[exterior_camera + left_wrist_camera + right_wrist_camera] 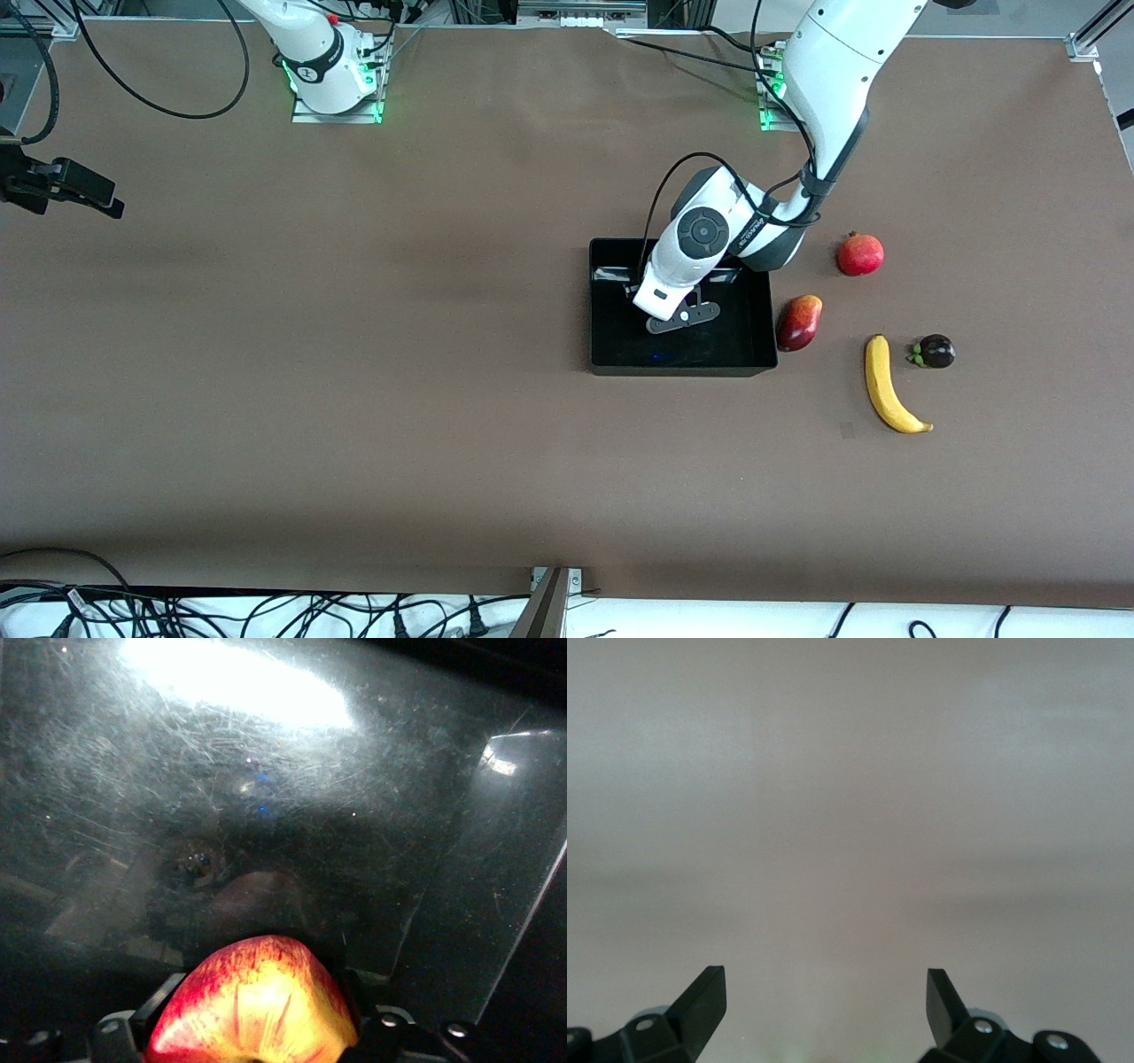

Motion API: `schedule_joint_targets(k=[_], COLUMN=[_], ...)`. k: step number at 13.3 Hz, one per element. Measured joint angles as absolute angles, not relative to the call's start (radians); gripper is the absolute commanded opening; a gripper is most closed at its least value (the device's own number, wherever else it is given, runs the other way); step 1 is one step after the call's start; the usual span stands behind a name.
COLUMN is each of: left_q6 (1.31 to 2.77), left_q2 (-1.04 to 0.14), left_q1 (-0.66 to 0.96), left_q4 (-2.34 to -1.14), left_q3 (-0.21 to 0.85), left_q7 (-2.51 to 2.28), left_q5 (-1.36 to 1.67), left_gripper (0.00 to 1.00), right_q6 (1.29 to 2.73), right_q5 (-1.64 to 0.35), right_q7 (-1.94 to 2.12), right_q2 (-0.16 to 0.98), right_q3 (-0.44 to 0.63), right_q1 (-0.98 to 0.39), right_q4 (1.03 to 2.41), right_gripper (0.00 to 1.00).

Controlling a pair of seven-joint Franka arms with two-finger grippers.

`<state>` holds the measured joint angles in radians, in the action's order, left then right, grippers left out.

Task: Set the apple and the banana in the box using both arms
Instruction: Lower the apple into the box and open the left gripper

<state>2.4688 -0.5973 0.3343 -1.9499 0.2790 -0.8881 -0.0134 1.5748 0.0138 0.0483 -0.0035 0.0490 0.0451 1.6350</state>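
Over the box (611, 354), left gripper (257, 1028) clamped on the apple (252, 1005), unseen from front; right gripper (826, 997) idle, fingers apart.

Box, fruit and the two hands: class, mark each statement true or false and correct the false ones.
1. The left hand holds the apple over the box. True.
2. The banana lies inside the box. False: it lies on the table, toward the left arm's end.
3. The right hand is open and holds nothing. True.
4. The mango sits on top of the pomegranate. False: they lie apart, the mango beside the box.
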Motion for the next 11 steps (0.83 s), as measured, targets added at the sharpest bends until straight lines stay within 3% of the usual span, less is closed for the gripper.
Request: schedule_joint_targets(k=[2,3,4,5,11], left_q6=[2.469,2.469,2.469,2.469,2.468], left_q2=[-0.597,-0.598,-0.598,-0.598,-0.605], left_q1=[0.334,0.334,0.334,0.334,0.334], left_q4=[-1.950,-1.950,-1.950,-1.950,-1.938], left_q3=[0.279,0.279,0.279,0.279,0.279], left_q7=[-0.890,-0.890,-0.890,-0.890,-0.903], left_q5=[-0.013,-0.013,-0.013,-0.013,-0.013], left_gripper=[0.16,0.40,0.87,1.00,1.00], right_q6=[1.575,1.575,1.575,1.575,1.575], right_q5=[0.014,0.014,0.014,0.014,0.014], right_q7=[0.048,0.048,0.048,0.048,0.048], right_q2=[-0.004,-0.004,-0.004,-0.004,-0.004], right_q3=[0.049,0.049,0.049,0.049,0.049], right_q1=[0.045,0.045,0.045,0.045,0.045], right_q4=[1.635,1.635,1.635,1.635,1.635], right_gripper=[1.00,1.00,1.00,1.00,1.00])
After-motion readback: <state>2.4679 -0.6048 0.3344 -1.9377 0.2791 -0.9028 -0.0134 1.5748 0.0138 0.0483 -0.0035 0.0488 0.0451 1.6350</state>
